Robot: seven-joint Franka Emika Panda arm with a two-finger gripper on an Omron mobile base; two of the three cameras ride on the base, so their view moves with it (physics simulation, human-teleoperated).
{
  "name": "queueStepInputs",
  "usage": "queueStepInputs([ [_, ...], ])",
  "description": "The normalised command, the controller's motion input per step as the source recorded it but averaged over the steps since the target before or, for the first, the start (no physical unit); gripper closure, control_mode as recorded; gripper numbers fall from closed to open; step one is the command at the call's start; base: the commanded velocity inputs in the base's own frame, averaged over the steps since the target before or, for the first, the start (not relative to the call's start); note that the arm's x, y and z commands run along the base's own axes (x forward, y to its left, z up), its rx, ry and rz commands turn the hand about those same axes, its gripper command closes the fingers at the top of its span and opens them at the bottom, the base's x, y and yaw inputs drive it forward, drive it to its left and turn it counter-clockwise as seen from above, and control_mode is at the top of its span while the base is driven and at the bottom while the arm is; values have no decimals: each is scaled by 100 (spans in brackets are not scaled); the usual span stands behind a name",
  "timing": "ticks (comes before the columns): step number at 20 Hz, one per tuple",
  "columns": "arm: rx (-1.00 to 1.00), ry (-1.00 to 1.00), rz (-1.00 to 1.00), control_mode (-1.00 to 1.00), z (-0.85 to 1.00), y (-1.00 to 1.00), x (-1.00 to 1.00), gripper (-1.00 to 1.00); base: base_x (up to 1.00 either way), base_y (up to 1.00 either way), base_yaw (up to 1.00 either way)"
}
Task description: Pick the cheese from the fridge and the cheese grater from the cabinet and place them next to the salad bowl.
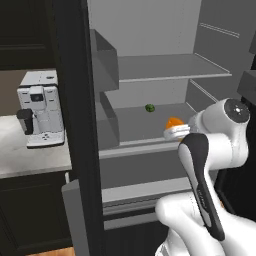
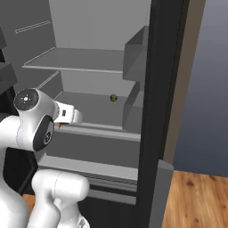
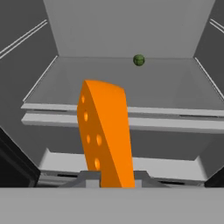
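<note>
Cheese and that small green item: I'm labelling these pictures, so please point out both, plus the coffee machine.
cheese (image 3: 107,135): hand view, on its orange holed face.
small green item (image 1: 149,107): left base view, its middle, on the fridge shelf.
coffee machine (image 1: 42,112): left base view, its white front.

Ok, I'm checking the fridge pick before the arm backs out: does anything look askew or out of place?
Nothing is spilled or damaged. The cheese stands upright in the gripper, leaning slightly, in front of the fridge shelves. One small dark-green item sits alone at the back of the shelf.
</note>
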Motion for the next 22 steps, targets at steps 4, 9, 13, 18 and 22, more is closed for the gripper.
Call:
queueStepInputs([
  [4, -1, 0, -1, -100, 6, 0, -15, 100, 0, 0, 0],
  [9, 0, 0, 0, -100, 0, 0, 0, 100, 0, 0, 0],
  [13, 0, 0, 0, -100, 0, 0, 0, 100, 0, 0, 0],
  [18, 0, 0, 0, 100, 0, 0, 0, 100, -6, 0, 0],
  [22, 0, 0, 0, 100, 0, 0, 0, 100, -32, 0, 0],
])
